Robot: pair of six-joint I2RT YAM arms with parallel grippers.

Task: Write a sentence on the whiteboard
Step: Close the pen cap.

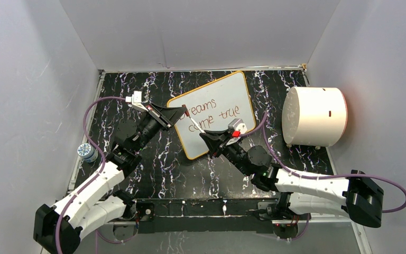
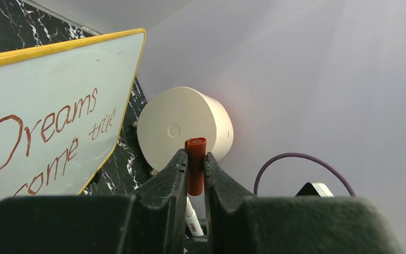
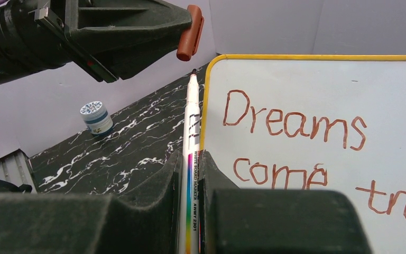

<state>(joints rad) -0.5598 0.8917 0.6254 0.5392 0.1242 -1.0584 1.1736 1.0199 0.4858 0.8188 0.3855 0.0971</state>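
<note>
Orange cap (image 2: 195, 144) is clamped in the closed left pincer (image 2: 194, 157). The right pincer (image 3: 190, 159) is closed on the white marker (image 3: 192, 114), its tip near the cap. The whiteboard (image 1: 233, 86) lies on the desk (image 1: 158, 160) beside both pincers.

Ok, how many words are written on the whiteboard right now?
3: Dreams on the top line of the whiteboard, come below it at left, true to its right. None seems hidden.

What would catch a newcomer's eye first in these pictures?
The whiteboard at the table's middle reads "Dreams come true" in red-brown letters. Over its left edge, the left fingers pinch a red cap close to the tip of the marker in the right fingers.
</note>
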